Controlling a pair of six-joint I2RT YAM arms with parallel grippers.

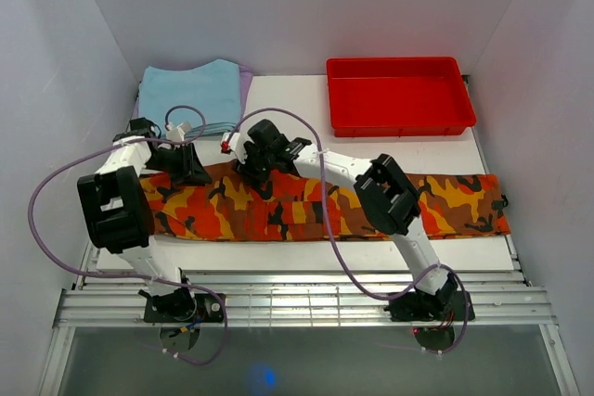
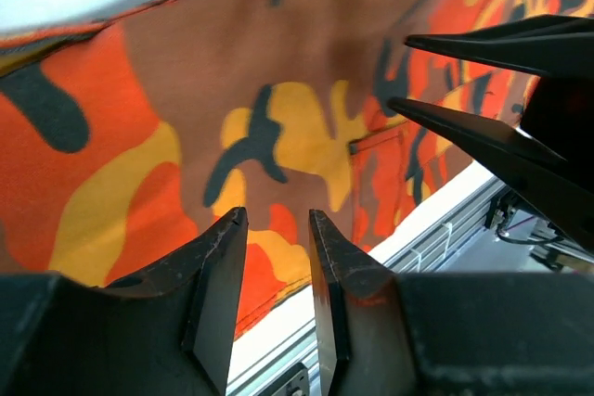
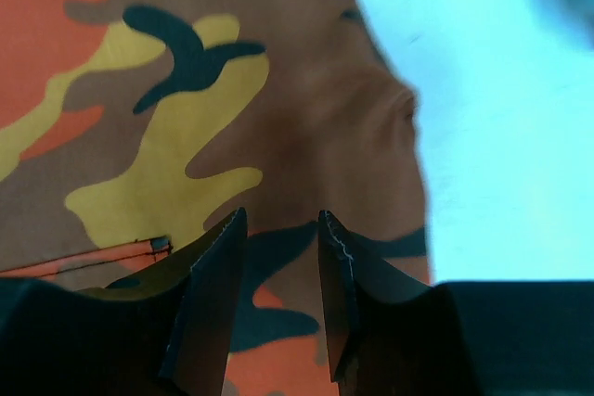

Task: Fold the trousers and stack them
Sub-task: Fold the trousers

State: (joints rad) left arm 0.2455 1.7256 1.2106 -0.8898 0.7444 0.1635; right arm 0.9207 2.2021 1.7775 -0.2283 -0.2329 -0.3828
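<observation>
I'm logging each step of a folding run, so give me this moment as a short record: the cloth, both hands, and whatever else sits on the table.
trousers: camouflage print, lying in a long strip from left to right across the table
left hand: over the strip's left end, open, holding nothing
right hand: reaching across to the strip's far edge, left of middle, open, holding nothing
blue cloth: folded, far left corner
red tray: far right, apart from the trousers
</observation>
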